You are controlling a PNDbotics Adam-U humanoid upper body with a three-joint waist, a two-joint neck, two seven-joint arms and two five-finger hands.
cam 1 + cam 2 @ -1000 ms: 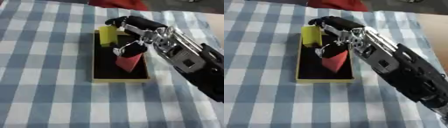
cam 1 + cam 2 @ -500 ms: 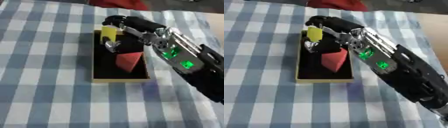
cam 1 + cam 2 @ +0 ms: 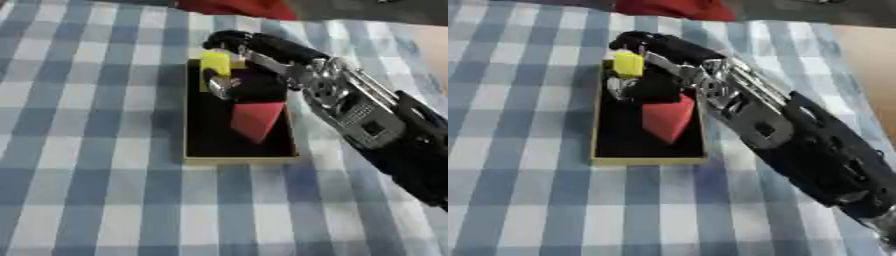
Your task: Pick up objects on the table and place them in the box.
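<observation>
A shallow box (image 3: 236, 159) with a black floor and a yellow rim lies on the blue-and-white checked cloth. A red wedge-shaped block (image 3: 255, 120) lies inside it, free of any hand. A yellow block (image 3: 214, 64) stands at the box's far end. My right hand (image 3: 262, 50) reaches in from the right and arches over that far end. Its fingers are relaxed, and a silver fingertip (image 3: 219, 89) hangs just in front of the yellow block. I do not see the fingers closed round anything. My left hand shows in neither view.
A red object (image 3: 232, 7) lies at the table's far edge behind the box. A bare tan surface (image 3: 868, 45) shows past the cloth at the right. My right forearm (image 3: 798, 145) crosses the cloth right of the box.
A second ago my right hand was close over the red block in the box. The block still lies on the box floor, and the hand has drawn back toward the far end.
</observation>
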